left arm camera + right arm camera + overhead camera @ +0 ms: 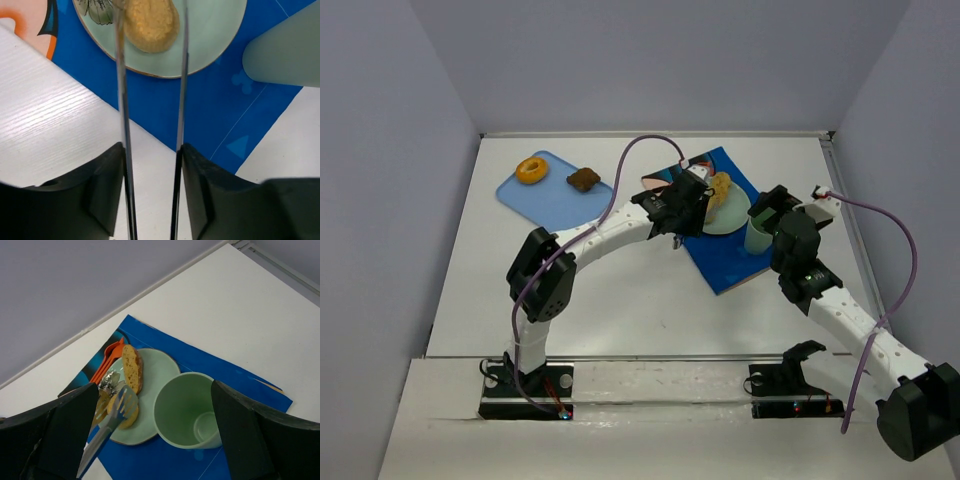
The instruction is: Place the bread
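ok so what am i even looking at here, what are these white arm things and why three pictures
These are two white robot arms bolted to a white table, each ending in a two-finger end effector. One picture looks down from above and behind the arms. The other two come from small cameras on each wrist.

On the table lies a dark blue placemat with a pale green round plate, two golden-brown bread pieces on it, and a pale green cup beside it. Farther left, a light blue cutting board carries a glazed ring doughnut and a small brown pastry.

The left end effector holds thin metal tongs over the bread; its fingers look partly apart. The right end effector is open, hovering empty above the cup.
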{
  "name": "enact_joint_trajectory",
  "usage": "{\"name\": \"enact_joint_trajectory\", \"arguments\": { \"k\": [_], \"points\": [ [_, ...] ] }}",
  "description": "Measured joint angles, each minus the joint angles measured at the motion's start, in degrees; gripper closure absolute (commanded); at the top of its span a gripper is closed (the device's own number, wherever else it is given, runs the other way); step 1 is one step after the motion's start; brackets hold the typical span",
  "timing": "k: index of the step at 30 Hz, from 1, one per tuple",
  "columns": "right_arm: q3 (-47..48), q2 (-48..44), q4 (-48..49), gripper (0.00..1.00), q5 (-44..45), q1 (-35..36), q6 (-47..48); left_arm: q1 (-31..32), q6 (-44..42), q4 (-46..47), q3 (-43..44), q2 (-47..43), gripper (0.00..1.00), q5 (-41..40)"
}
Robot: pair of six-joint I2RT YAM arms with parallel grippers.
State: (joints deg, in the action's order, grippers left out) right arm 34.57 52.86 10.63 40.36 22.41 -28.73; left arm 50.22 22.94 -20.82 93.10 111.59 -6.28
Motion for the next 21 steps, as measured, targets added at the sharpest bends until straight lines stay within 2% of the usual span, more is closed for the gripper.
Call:
{"name": "enact_joint_trajectory", "arguments": {
  "k": [6,13,21],
  "points": [
    [0.00,0.09,0.04,0.00,0.39,0.00,0.02,0.33,0.07,-0.39,0.72,0.00,0.37,0.07],
    [0.00,0.09,0.04,0.00,0.44,0.00,0.00,0.31,0.20,-1.49,0.74,-0.96,0.34,-3.93],
    [0.00,0.87,0.09,0.00,0.81,0.00,0.02,-0.48,3.41,-2.75,-3.06,-12.68,0.31,-12.22]
  ]
}}
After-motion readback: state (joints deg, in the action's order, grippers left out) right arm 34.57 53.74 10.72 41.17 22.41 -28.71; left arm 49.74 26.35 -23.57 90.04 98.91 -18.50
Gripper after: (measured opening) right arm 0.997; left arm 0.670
